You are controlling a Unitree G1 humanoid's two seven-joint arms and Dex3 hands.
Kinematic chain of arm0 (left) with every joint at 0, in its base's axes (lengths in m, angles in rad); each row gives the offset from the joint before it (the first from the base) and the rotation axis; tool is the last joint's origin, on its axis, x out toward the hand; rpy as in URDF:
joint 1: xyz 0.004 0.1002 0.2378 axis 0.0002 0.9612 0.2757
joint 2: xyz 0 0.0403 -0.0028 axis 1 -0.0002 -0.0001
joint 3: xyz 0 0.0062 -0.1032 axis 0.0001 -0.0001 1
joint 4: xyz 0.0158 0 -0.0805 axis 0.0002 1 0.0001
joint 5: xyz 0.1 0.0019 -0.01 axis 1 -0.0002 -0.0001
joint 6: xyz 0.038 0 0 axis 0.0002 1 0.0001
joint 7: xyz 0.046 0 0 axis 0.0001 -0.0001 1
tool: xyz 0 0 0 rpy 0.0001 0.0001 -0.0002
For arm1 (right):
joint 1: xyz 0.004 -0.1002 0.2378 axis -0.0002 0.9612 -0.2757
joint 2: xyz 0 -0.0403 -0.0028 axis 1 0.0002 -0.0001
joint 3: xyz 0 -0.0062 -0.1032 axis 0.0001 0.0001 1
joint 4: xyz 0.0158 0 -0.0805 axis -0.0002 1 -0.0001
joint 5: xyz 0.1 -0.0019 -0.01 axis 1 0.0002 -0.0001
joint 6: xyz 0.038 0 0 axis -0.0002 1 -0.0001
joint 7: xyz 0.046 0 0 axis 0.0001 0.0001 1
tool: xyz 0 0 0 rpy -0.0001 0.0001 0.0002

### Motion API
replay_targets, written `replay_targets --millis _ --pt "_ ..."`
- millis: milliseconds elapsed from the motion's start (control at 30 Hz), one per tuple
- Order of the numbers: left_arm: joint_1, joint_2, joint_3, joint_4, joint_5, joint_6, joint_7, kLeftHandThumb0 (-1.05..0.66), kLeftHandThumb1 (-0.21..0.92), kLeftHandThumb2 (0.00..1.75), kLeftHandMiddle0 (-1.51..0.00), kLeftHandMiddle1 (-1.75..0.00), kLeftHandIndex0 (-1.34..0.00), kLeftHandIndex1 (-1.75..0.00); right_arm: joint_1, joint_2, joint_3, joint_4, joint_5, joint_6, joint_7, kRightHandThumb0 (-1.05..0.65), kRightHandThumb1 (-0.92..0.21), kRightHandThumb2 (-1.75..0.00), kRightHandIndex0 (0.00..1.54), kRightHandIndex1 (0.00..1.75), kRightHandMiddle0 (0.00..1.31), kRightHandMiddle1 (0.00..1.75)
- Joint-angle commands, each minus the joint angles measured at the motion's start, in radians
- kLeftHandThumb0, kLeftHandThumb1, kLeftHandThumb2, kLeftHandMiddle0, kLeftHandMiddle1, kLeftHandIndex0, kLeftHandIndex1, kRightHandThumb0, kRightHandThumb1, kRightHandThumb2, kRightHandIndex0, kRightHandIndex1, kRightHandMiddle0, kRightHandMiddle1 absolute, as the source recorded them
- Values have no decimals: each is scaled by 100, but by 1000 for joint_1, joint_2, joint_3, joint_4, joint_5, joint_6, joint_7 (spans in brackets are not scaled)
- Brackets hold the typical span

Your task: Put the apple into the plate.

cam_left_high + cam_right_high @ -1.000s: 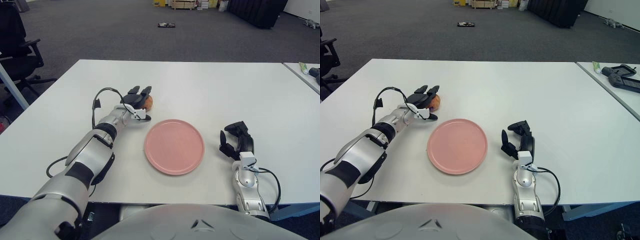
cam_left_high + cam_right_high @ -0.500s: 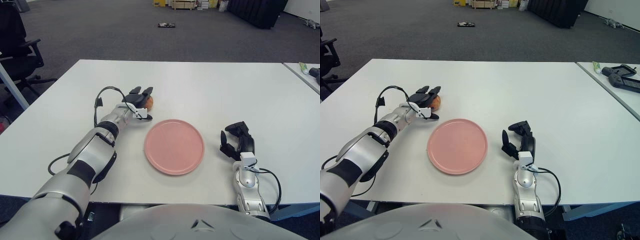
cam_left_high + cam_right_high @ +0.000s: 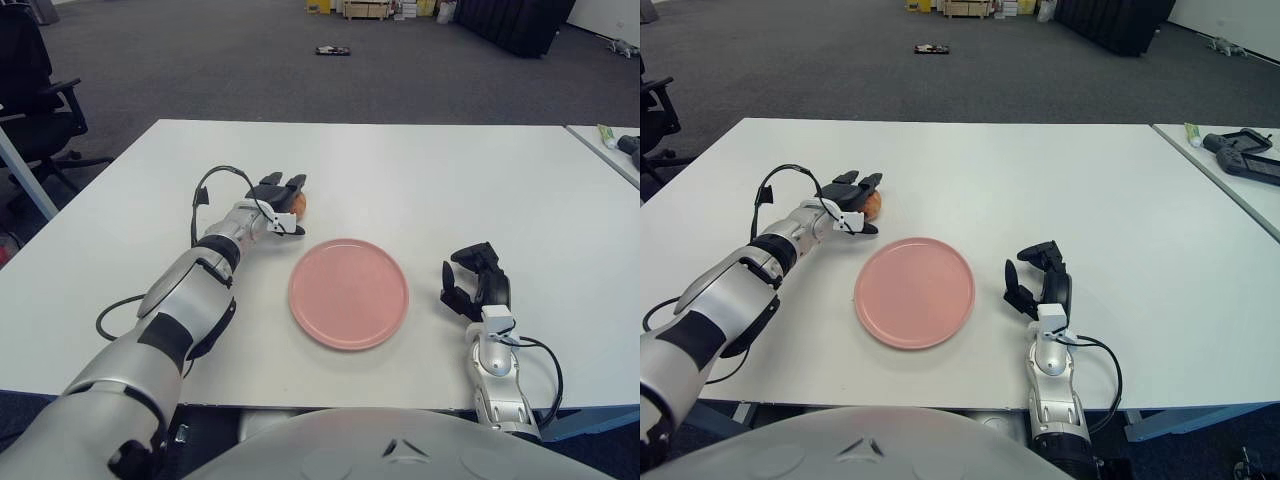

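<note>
A small red-orange apple [image 3: 301,204] lies on the white table, behind and left of the pink plate [image 3: 349,292]. My left hand [image 3: 278,200] reaches out to it. Its dark fingers [image 3: 268,186] are spread around the apple's left side and hide part of it, and the thumb lies on the table below it. I see no closed grip. The plate is empty, in the middle of the table near me. My right hand [image 3: 473,283] rests on the table to the right of the plate, with relaxed fingers that hold nothing.
The table's front edge runs just below the plate. A second table [image 3: 1240,175] at the far right carries a dark controller [image 3: 1243,146] and a tube. A black office chair [image 3: 35,90] stands to the left, off the table.
My left hand has slid a little forward and further around the apple. The apple, the plate and my right hand have stayed where they were.
</note>
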Motion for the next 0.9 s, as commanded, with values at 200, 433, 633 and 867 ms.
replay_targets --millis 200,433,633,867 --pt "18 0 -27 30 21 25 -67 -100 92 40 -1 -1 0 -38 -6 6 -7 -15 10 15 -5 -40 -60 -97 67 132 39 175" --pt "16 4 -39 30 28 26 -67 -103 92 39 -7 -4 0 -44 -5 8 -9 -21 15 22 -3 -40 -59 -97 68 130 40 175" --pt "14 6 -54 30 38 30 -67 -104 92 39 -10 -7 0 -50 -5 5 -9 -20 10 14 -4 -40 -60 -96 70 133 39 175" --pt "16 10 -65 32 44 31 -70 -101 92 39 -7 -7 0 -49 -3 3 -9 -22 9 15 -3 -39 -61 -95 70 134 39 175"
